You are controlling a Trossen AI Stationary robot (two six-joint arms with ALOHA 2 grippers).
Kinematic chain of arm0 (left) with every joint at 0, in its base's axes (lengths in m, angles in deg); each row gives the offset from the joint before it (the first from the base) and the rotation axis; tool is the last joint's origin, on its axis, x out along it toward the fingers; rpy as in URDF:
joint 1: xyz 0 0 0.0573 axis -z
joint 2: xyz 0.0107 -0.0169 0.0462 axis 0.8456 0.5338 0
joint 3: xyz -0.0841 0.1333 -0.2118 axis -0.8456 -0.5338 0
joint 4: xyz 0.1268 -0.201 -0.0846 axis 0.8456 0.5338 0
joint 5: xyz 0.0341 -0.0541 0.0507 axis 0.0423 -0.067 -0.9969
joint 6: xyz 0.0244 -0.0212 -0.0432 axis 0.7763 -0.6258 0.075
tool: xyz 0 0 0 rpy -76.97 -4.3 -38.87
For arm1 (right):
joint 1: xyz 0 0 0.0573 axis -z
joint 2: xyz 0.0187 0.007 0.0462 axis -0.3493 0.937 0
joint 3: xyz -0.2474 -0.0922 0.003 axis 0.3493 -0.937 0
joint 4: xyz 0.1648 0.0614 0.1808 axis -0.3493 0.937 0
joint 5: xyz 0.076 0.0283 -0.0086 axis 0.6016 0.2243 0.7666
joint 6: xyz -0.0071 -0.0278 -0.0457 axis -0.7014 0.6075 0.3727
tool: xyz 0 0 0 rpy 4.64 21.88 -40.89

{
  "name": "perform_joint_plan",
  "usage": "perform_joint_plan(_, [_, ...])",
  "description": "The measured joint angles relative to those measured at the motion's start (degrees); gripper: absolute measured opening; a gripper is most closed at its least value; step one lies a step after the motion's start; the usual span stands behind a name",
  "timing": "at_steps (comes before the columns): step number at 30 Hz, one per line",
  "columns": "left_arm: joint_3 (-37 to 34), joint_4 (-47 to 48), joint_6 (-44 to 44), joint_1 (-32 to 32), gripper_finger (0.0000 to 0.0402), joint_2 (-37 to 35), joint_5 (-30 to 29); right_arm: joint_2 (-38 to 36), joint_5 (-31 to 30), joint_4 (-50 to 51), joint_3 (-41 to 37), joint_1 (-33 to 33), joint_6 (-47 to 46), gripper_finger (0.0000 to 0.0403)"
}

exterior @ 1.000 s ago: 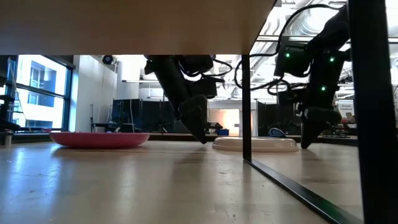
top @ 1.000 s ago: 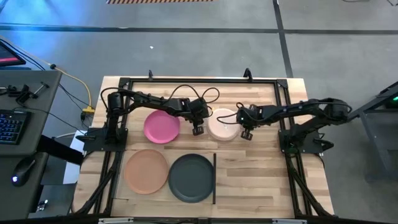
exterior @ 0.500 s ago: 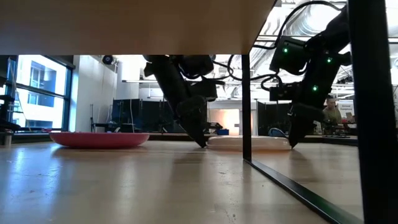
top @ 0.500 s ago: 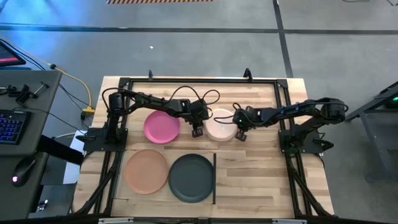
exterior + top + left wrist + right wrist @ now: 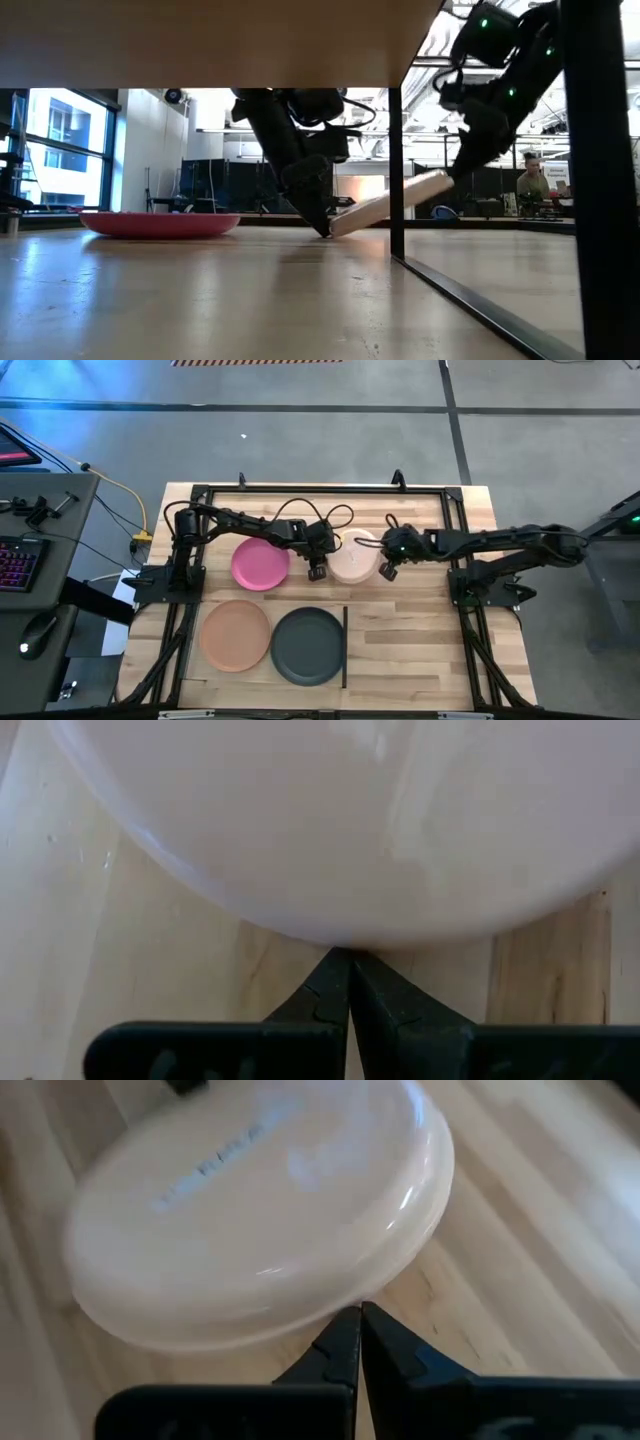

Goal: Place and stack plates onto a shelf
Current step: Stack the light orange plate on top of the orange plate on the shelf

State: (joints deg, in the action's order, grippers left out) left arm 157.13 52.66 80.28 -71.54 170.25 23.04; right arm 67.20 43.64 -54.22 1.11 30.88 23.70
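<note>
The cream white plate [image 5: 354, 558] stands tilted between both grippers. In the low view the cream plate [image 5: 390, 203] has its left rim on the table and its right rim raised. My left gripper [image 5: 317, 571] is shut at the plate's left rim. My right gripper [image 5: 385, 570] is shut at its right rim. The magenta plate [image 5: 260, 563] lies flat on the table, left of the left gripper. The tan plate [image 5: 236, 635] and the dark plate [image 5: 308, 646] lie side by side on the shelf [image 5: 338, 622]. My left gripper's shut fingertips [image 5: 345, 960] stand against the cream plate's left rim [image 5: 335, 938], slanting down to the table [image 5: 322, 226]. That rim rests on the table right beside them. My right gripper's shut fingertips [image 5: 352, 1320] are under the plate's right rim [image 5: 375, 1285], slanting down from the right. That rim [image 5: 440, 181] is held up off the table.
The shelf panel [image 5: 200, 40] spans the top of the low view, with a black post [image 5: 395, 170] and a black floor strip [image 5: 470, 300] in front of the plate. A black frame [image 5: 455, 530] runs round the table. A person [image 5: 530, 180] is in the room beyond.
My right gripper has moved toward the table's left, reached the cream plate's right rim, then risen. The plate has tipped: its right rim has come up while its left rim has stayed on the table against the left gripper.
</note>
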Motion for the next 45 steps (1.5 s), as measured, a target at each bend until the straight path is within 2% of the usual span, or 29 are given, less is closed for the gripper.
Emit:
perform_joint_plan(4, [1.3, -0.1, 0.0, 0.2, 0.0000, 0.2, -0.2, -2.9, -0.2, -1.6, 0.2, 0.0, -1.6, 0.0000])
perform_joint_plan(11, [2.4, -0.7, 1.8, 1.2, 0.0000, 0.5, -1.4, -3.3, -2.6, -8.5, 0.2, 0.1, -3.0, 0.0000])
perform_joint_plan(13, [3.2, -6.3, 1.9, 1.5, 0.0000, 1.0, -1.4, -2.9, -0.4, -11.8, 0.2, -0.1, -2.9, 0.0000])
perform_joint_plan(17, [3.0, -9.3, -0.3, 2.2, 0.0000, 1.2, -1.4, -2.0, 1.4, -16.9, 0.2, -0.2, -3.2, 0.0000])
perform_joint_plan(22, [3.1, -14.8, -2.6, 3.5, 0.0000, 0.7, -1.5, -0.4, 0.6, -17.0, 0.0, -1.9, -4.3, 0.0000])
perform_joint_plan(26, [3.1, -9.7, -2.2, 3.8, 0.0000, 0.2, -1.8, -0.5, -0.4, -16.5, 0.0, -3.2, -4.2, 0.0000])
perform_joint_plan(30, [5.5, 0.9, -1.3, 1.5, 0.0000, -1.6, -2.5, -2.3, -3.2, -15.5, 0.0, -3.3, -4.0, 0.0000])
perform_joint_plan(34, [6.0, 7.7, -0.3, -1.9, 0.0000, -6.7, 0.1, -5.0, -5.6, -14.5, 0.0, -1.5, -5.3, 0.0000])
perform_joint_plan(37, [6.0, 7.5, -2.3, -4.7, 0.0000, -13.9, 3.9, -6.5, -5.7, -12.3, 0.0, 1.0, -8.7, 0.0000])
perform_joint_plan(40, [3.1, 2.6, -4.3, -6.8, 0.0000, -23.0, 5.2, -7.0, -5.7, -8.6, 0.0, 4.3, -14.9, 0.0000])
perform_joint_plan(45, [-5.9, -12.7, -10.5, -8.0, 0.0000, -39.6, 6.0, -6.9, -4.6, 1.1, -0.1, 10.2, -22.3, 0.0014])
